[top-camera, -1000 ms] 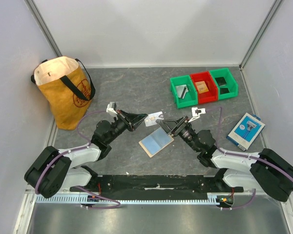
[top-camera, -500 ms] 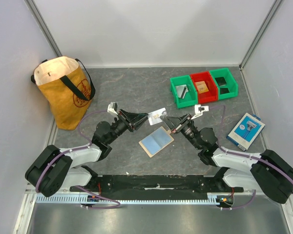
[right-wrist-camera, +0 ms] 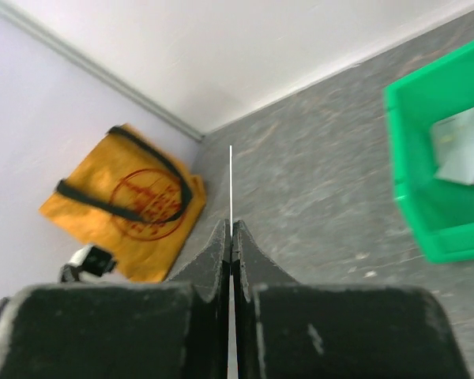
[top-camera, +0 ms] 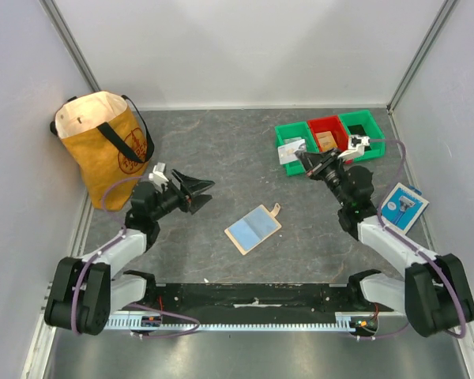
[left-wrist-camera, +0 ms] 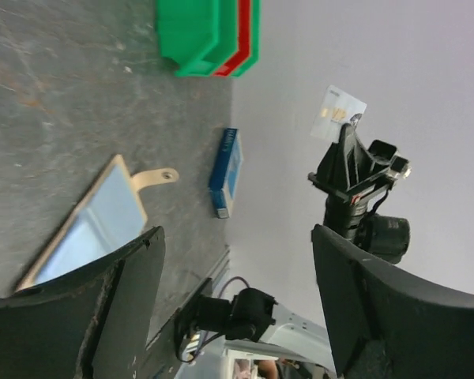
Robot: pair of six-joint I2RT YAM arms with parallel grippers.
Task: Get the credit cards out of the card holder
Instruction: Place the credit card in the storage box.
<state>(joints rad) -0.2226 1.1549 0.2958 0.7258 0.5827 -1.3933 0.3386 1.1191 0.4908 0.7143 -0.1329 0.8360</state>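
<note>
One credit card (left-wrist-camera: 338, 114) clamped in right pincer (top-camera: 302, 155), print unreadable, left pincer (top-camera: 199, 189) wide open, empty

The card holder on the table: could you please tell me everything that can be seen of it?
The card holder is a flat, oblong wallet, tan at the edges, with a pale blue, slightly glossy face turned up. A small tan tab with a hole sticks out from its far right corner. It lies flat and skewed on the grey table, near the middle. Only the table touches it, and no card shows on its face.
</note>
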